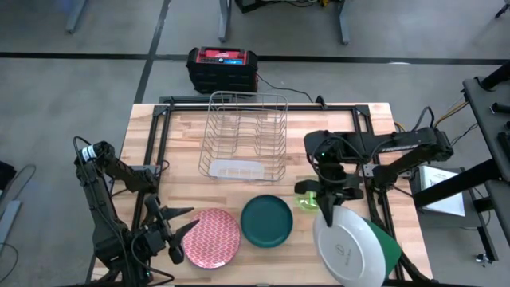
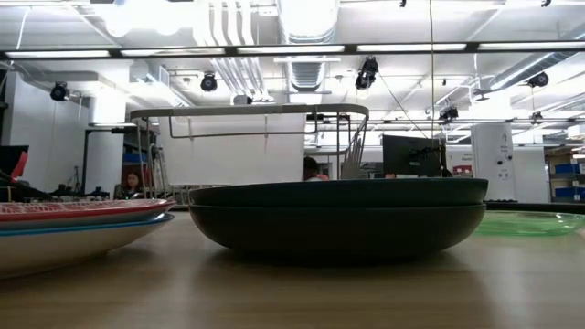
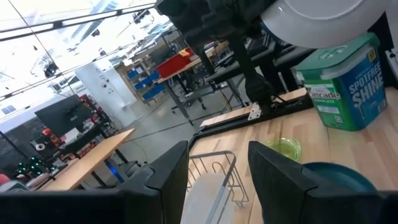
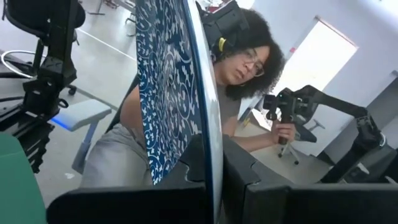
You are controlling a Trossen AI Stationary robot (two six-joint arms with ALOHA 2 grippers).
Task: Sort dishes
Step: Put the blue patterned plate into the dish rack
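The wire rack (image 1: 243, 143) is standing empty. The right claw (image 1: 327, 209) is gripping a blue-patterned plate (image 1: 355, 247) beside it; the left claw (image 1: 171, 231) is gaping over the red plate (image 1: 211, 237); nothing sorted.

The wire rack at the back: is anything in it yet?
Empty. From above, the wire rack holds no dishes; only its white tray shows.

On my table: wire rack (image 1: 244, 135) at far centre; two stacks of plates (image 1: 211, 237) (image 1: 267, 220) side by side along the near edge, the left one by my left gripper (image 1: 177, 233); shallow clear green dish right of them; another plate (image 1: 348, 247) held on edge in my right gripper (image 1: 328, 214), near right.
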